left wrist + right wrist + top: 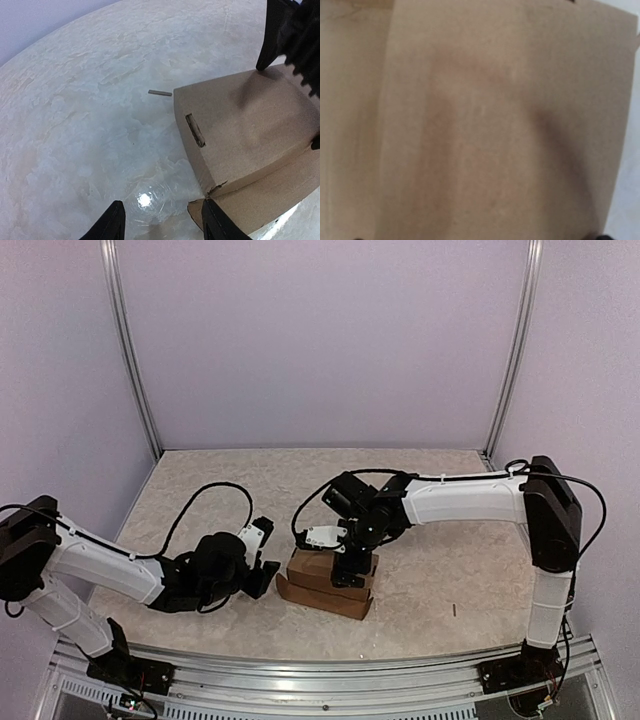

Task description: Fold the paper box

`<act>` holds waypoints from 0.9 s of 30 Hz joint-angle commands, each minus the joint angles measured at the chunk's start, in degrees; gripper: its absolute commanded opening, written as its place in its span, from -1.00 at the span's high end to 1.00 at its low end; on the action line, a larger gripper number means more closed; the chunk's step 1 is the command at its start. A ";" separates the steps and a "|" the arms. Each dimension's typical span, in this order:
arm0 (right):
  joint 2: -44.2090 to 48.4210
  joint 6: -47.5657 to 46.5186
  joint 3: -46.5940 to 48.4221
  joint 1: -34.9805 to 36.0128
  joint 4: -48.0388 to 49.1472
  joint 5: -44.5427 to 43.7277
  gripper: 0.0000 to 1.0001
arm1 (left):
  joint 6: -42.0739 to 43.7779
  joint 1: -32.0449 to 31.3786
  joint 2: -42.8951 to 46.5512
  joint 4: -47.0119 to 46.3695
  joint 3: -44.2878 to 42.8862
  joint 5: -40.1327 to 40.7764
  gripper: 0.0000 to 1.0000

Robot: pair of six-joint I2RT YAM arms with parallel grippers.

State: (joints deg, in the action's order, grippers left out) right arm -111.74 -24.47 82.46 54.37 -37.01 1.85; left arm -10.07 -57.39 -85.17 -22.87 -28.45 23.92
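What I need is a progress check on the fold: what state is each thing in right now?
Plain brown cardboard paper box: partly folded, top panel down, one flap sticking out flat at its base.
Left gripper: open, empty, low beside the box's corner.
Right gripper: open wide, fingertips down on the box's top panel.

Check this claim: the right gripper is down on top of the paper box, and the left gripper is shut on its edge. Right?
No: the left gripper stands open beside the paper box, holding nothing, per the left wrist view. The rest holds.
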 commanded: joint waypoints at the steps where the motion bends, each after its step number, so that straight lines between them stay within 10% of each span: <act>1: 1.97 -1.39 -1.46 -0.05 -2.42 -1.42 -0.99 | 0.93 3.95 2.18 -2.04 -5.46 -8.19 -0.03; 27: 11.99 -4.61 -15.37 -8.68 10.27 8.36 -0.99 | 0.56 4.56 -18.90 3.63 -17.99 -22.16 0.01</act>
State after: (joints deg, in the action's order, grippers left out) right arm -101.34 -27.77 68.23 47.16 -29.02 7.68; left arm -8.71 -52.64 -101.95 -23.07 -46.48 3.33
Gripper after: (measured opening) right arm 0.995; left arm 0.497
